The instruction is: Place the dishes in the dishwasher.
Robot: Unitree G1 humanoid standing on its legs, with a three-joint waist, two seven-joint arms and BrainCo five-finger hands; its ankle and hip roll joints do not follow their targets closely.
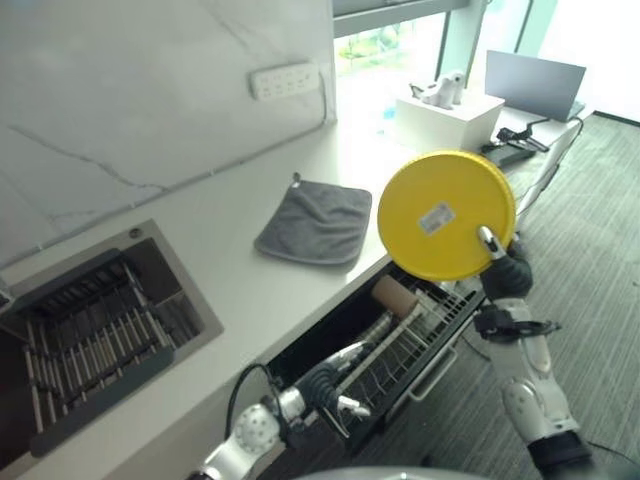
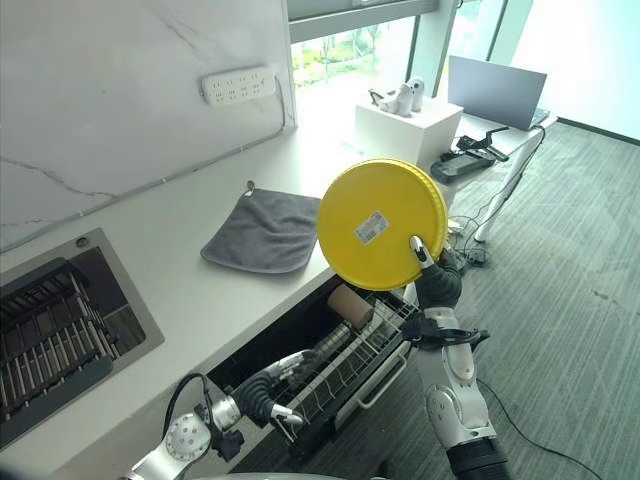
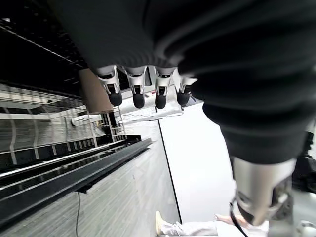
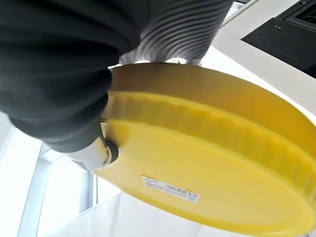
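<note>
You have the yellow plate (image 1: 445, 214) held upright in the air above the open dishwasher rack (image 1: 415, 335), your right hand (image 1: 503, 268) clamped on its lower edge. Your left hand (image 1: 335, 385) hangs low by the rack's front, fingers (image 3: 138, 89) relaxed and empty. A grey cloth (image 1: 315, 222) lies on the desk (image 1: 235, 275) behind.

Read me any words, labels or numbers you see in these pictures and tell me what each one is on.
Nothing can be read.
Yellow plate, held up in the right hand: white sticker with a barcode, print too small to read.
No other text shows.
</note>
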